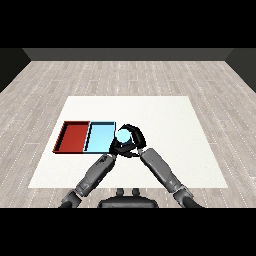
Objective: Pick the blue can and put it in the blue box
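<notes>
Curling round the blue can point(123, 135), the right hand point(134, 141) holds it just beside the right rim of the light blue tray point(100, 125), at that tray's near right corner. The can shows a round, pale, smooth top. Close under the can sits the left hand point(115, 148); whether its fingers are curled or straight I cannot tell. The light blue tray is a shallow rectangle with a thin dark rim, and its left wall touches the red tray point(73, 136), of like shape. Right of the light blue tray the white table point(175, 130) spreads flat and broad to its far edges.
</notes>
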Motion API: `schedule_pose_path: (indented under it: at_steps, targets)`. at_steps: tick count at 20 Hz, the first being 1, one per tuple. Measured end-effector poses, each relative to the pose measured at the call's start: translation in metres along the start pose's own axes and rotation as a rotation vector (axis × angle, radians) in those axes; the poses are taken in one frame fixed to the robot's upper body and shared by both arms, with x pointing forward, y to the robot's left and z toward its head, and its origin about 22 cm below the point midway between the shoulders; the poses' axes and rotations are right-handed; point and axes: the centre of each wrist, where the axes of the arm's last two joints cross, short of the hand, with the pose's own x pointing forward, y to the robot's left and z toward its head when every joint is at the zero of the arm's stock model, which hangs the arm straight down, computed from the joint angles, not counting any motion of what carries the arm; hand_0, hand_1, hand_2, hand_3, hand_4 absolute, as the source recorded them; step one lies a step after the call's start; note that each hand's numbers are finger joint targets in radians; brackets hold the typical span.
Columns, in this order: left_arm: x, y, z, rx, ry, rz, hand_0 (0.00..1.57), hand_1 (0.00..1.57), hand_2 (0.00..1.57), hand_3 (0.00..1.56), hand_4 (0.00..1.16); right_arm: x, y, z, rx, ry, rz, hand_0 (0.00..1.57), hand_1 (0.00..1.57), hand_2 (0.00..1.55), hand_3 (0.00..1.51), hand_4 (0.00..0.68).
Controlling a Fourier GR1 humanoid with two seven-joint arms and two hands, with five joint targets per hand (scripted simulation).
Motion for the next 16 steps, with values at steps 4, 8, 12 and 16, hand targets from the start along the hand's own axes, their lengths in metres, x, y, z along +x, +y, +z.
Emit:
schedule_pose_path:
  at_steps: [4, 8, 12, 16]
  targets:
    - [-0.002, 0.01, -0.002, 0.003, -0.013, -0.096, 0.13, 0.13, 0.45, 0.0, 0.6, 0.001, 0.012, 0.003, 0.02, -0.003, -0.002, 1.4, 1.4, 1.44, 1.39, 0.609]
    - [-0.001, 0.006, -0.005, 0.04, -0.024, -0.21, 0.32, 0.32, 0.52, 0.17, 0.0, 0.001, 0.017, 0.002, 0.04, 0.004, 0.005, 1.47, 1.47, 1.47, 1.4, 0.596]
    - [-0.005, 0.011, -0.003, 0.029, -0.016, -0.357, 0.0, 0.0, 0.15, 0.0, 0.31, -0.005, 0.02, 0.009, 0.046, -0.005, 0.017, 1.46, 1.46, 1.46, 1.39, 0.595]
    - [-0.003, 0.012, -0.003, 0.073, -0.024, -0.324, 0.7, 0.7, 0.8, 0.54, 0.71, -0.004, 0.022, 0.006, 0.061, -0.015, 0.016, 1.45, 1.45, 1.45, 1.4, 0.61]
